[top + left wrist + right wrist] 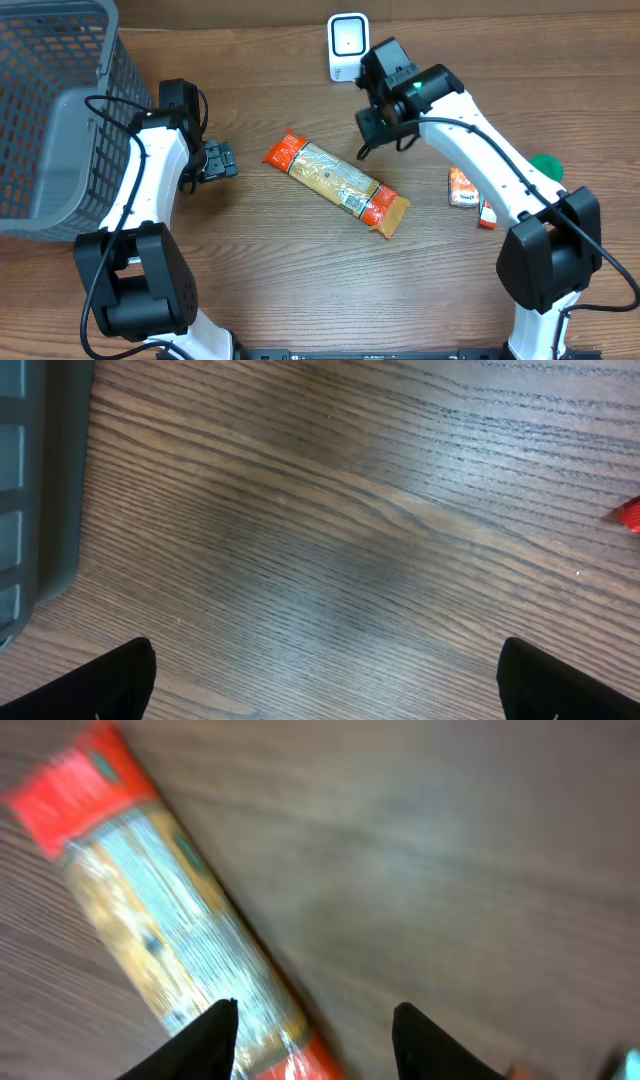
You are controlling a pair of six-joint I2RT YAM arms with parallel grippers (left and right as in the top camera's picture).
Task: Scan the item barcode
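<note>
Table: brown wood-grain tabletop [300, 290]; bore everything below.
Basket: grey plastic lattice basket [50, 110]; stood at the table's left edge, well apart from the packet.
Packet place: long clear-film pasta packet with red-orange ends [338, 185]; lay flat near the table's middle, between the two arms, touched by neither gripper.
Packet axis: ran diagonally in the overhead view, upper-left end toward the basket side, lower-right end toward the small carton.
Packet look: pale yellow strands visible through the film; red-orange band at the upper-left end; printed label and a red band near the lower-right end, closed off by a tan flap; blurred in the right wrist view.
Scanner: white rounded upright scanner [347, 45]; stood at the far edge, beyond the packet, just beside the right arm's wrist.
Carton: small orange-and-white carton [462, 187]; lay right of the packet, partly hidden by the right arm.
Left gripper [222, 160]: black, spread fully wide over bare wood, holding nothing, left of the packet.
Right gripper [312, 1042]: black, fingers parted with the packet's red end showing below between them, above the packet's far side.
</note>
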